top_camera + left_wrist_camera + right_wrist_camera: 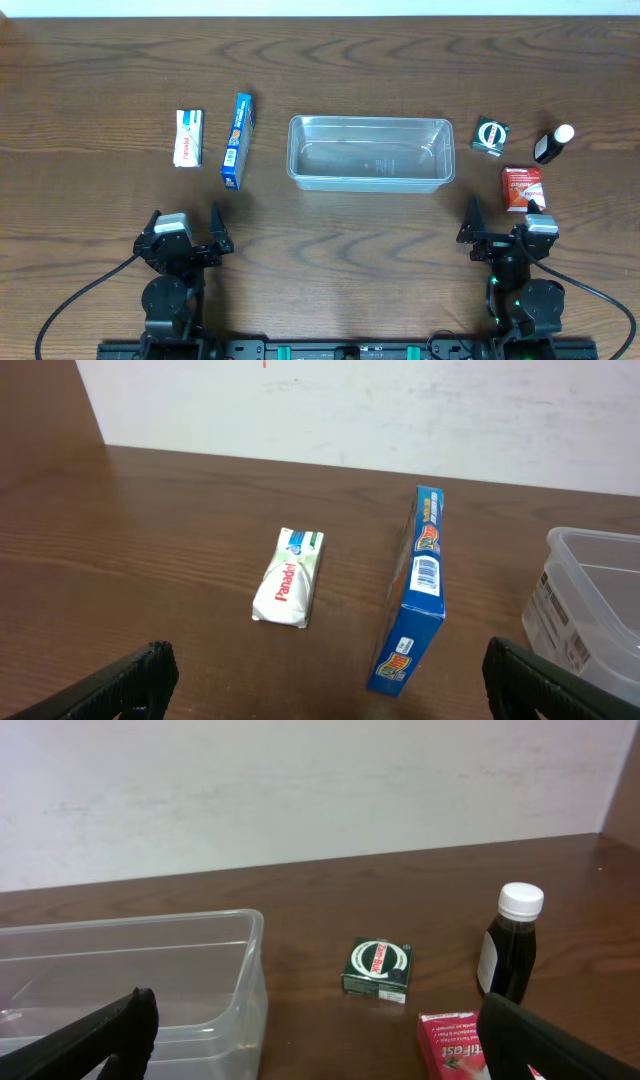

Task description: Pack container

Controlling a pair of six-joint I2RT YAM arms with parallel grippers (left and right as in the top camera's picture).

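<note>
The clear plastic container [370,152] lies empty at the table's middle; its corner shows in the left wrist view [592,600] and its end in the right wrist view [150,990]. Left of it stand a blue box [236,141] on edge [412,590] and a white packet [188,138] lying flat [289,578]. To the right are a green box [490,135] [377,968], a dark bottle with a white cap [553,143] [511,942] and a red box [522,188] [453,1045]. My left gripper [185,232] [325,678] and right gripper [503,218] [320,1038] both stand open near the front edge, holding nothing.
Dark wooden table [330,70] with a pale wall behind it [400,410]. The arms' bases and cables [70,305] sit at the front edge.
</note>
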